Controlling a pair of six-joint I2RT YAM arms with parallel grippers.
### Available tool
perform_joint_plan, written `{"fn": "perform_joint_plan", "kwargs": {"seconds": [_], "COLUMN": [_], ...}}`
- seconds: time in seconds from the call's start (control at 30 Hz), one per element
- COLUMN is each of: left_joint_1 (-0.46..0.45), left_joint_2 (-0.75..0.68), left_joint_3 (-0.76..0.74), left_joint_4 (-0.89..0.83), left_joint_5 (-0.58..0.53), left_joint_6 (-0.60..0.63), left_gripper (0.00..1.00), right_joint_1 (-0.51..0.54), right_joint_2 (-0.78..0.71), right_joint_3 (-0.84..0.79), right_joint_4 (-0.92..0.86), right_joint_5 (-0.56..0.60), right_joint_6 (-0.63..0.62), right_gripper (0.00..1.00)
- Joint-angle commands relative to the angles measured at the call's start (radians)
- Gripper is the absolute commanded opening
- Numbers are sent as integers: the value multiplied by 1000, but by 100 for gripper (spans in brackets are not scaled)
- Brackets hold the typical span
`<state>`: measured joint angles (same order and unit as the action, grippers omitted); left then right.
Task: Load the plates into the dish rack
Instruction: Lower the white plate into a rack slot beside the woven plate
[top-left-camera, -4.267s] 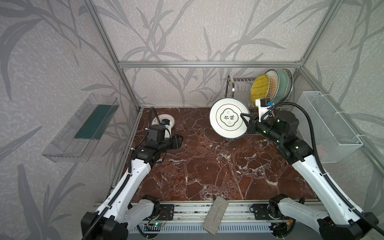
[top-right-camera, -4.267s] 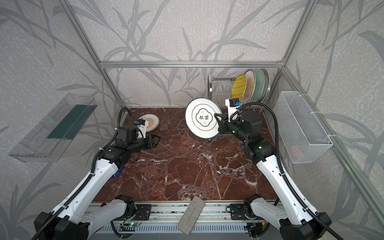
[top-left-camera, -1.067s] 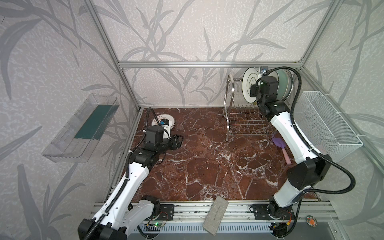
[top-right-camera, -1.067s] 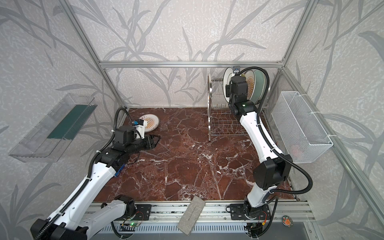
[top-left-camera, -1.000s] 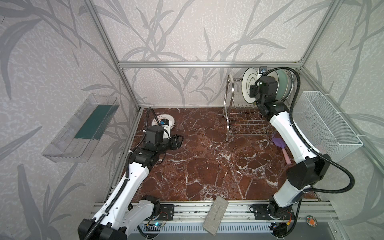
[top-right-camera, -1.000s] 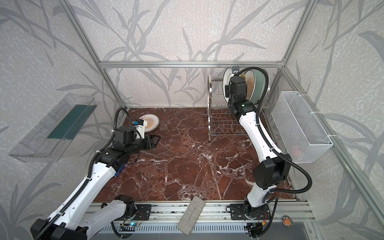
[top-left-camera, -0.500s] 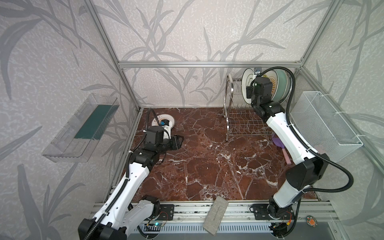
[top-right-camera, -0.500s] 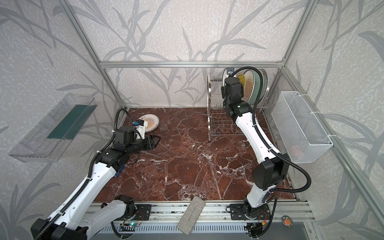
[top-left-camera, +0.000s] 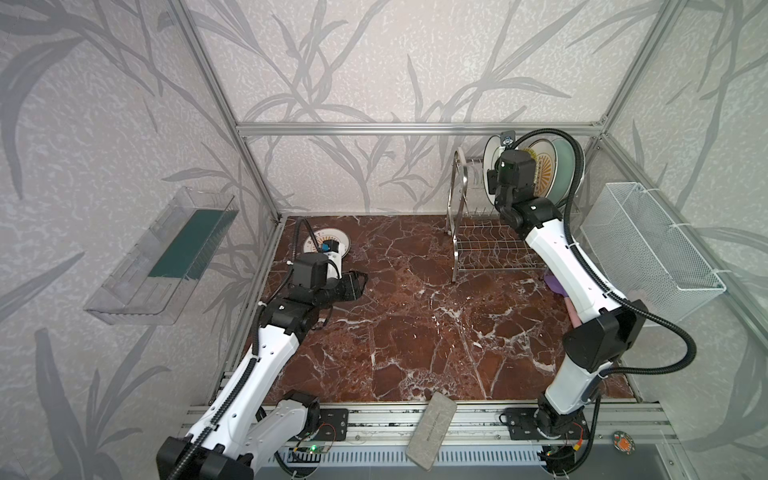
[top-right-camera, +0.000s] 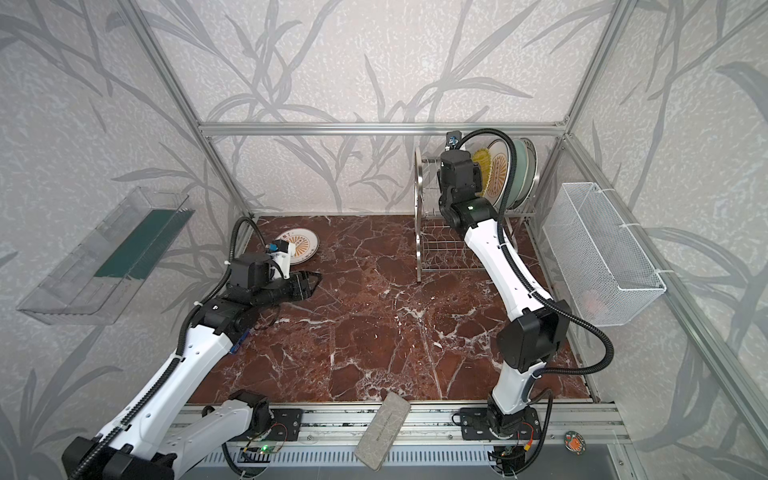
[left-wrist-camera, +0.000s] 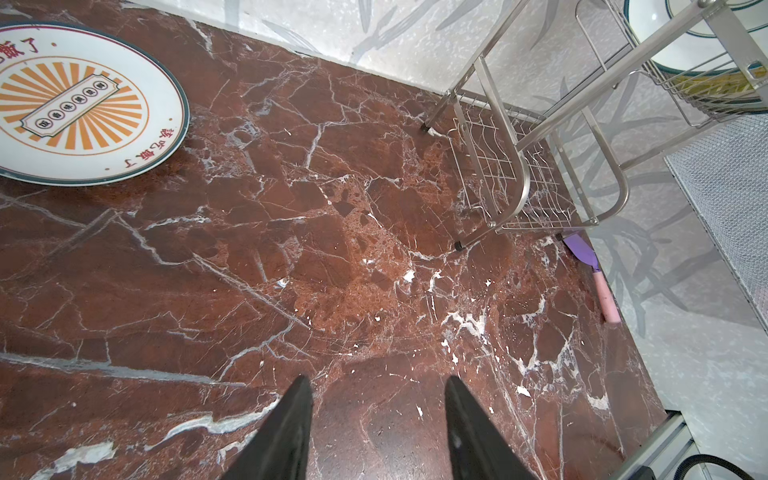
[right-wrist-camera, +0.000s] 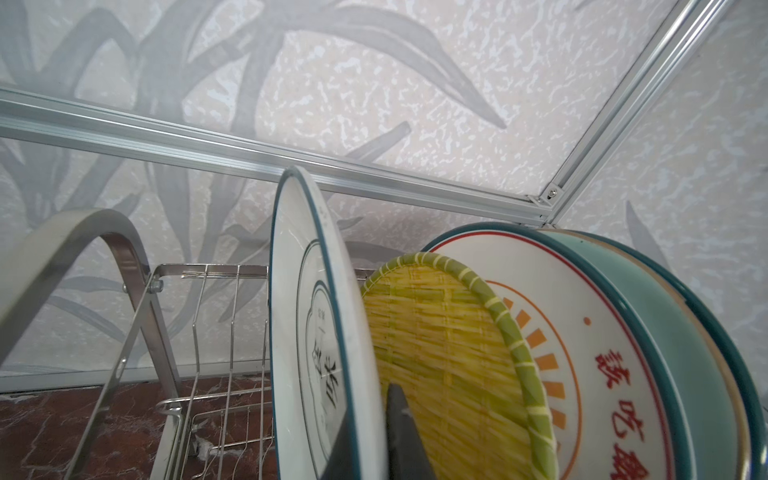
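Right wrist view: right end effector (right-wrist-camera: 365, 415) pinching white plate (right-wrist-camera: 291, 332), upright at rack (right-wrist-camera: 83, 232)
Left end effector (left-wrist-camera: 378, 382): spread above bench (left-wrist-camera: 332, 249)

sunburst plate on table (left-wrist-camera: 83, 99): red 该吃饭了 | racked sunburst plate (right-wrist-camera: 602, 332): red 该吃

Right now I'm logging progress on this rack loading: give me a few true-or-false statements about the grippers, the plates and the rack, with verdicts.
1. The right gripper is shut on the white ringed plate, which stands on edge in the dish rack's upper tier. True.
2. The left gripper grips the sunburst plate. False: it hangs open and empty over the marble table, and that plate lies flat on the table.
3. A yellow woven-pattern plate stands next to the held plate. True.
4. Plates fill the rack's lower tier. False: every racked plate stands in the upper tier.
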<state>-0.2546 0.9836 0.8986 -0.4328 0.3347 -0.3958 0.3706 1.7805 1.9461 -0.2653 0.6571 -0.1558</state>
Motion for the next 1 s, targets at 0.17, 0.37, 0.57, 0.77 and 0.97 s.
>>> {"fn": "perform_joint_plan", "kwargs": {"seconds": [0.17,0.37,0.57,0.77,0.97], "left_joint_1": [-6,-6,-6,-6,-6], "left_joint_2": [-22,-20,-25,-26,-25], "left_joint_3": [-9,-9,-8,-8,-8], "left_joint_4": [16,15,13,11,11], "left_joint_5": [3,1,1,0,0], "left_joint_6": [1,0,-1,-2,-2], "left_gripper": [50,50,50,50,50], "right_joint_1": [21,24,24,23,24], "right_joint_2": [-1,-68,-120,-137,-150], "right_joint_3": [7,-103,-190,-213,-218], "right_joint_4": [-16,12,50,55,58], "right_joint_5": [18,9,-1,-19,-26], "right_joint_6": [23,73,87,86,85], "right_gripper": [0,0,6,19,33]}}
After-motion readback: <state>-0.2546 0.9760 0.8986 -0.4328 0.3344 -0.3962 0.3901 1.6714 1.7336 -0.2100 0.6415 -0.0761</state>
